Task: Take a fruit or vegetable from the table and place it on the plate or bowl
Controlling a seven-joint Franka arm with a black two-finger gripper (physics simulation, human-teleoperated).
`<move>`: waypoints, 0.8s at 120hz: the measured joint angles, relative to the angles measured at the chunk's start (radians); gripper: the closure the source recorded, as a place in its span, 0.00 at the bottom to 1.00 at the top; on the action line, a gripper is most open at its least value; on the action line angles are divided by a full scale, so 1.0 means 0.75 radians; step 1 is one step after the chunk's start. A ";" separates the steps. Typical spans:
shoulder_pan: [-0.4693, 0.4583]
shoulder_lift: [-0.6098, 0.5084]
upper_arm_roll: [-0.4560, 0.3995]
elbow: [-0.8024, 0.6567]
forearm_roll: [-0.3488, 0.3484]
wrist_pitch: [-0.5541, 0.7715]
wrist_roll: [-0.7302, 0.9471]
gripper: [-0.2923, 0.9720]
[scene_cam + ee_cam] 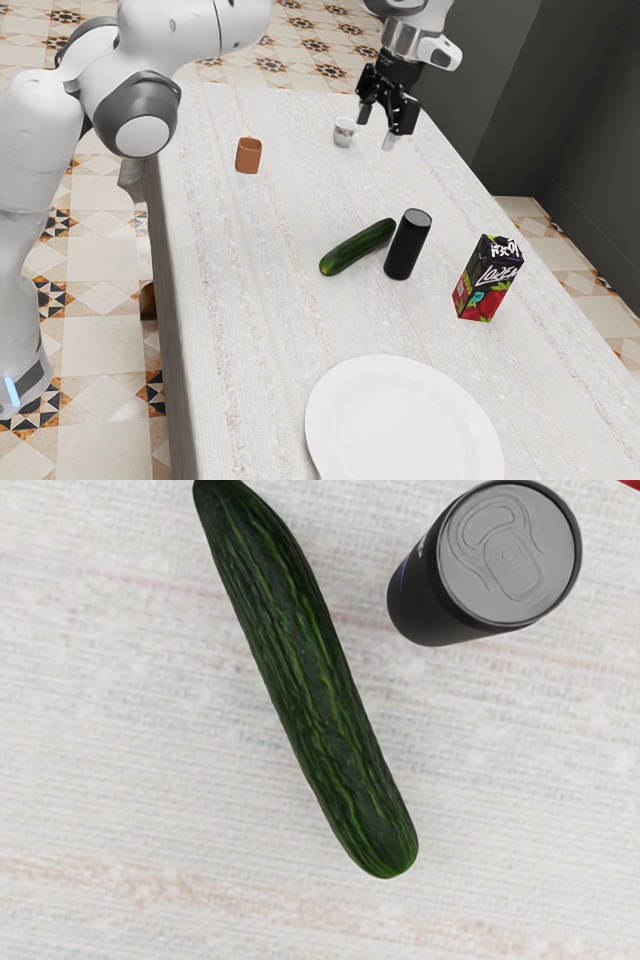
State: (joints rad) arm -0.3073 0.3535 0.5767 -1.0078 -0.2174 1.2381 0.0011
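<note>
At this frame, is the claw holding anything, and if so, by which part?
Nothing is held. The claw is open and empty above the table; the cucumber lies on the table beside the black can.

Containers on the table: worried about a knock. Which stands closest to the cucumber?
The black can, upright beside the cucumber; the brown cup, grey cup and carton stand farther off.
</note>
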 joint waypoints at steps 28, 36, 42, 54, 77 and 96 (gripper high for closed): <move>0.024 0.001 0.000 -0.001 -0.030 -0.003 0.000 0.23; 0.027 0.001 0.000 -0.001 -0.034 -0.003 0.000 0.23; 0.028 0.002 0.000 -0.001 -0.036 -0.004 0.000 0.23; 0.029 0.002 0.000 -0.001 -0.037 -0.004 0.000 0.23; 0.027 0.002 -0.004 0.000 -0.039 -0.004 0.000 0.23; -0.090 -0.049 -0.029 0.060 -0.038 -0.063 -0.012 0.23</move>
State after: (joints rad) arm -0.3749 0.3170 0.5549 -0.9630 -0.2458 1.1911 -0.0083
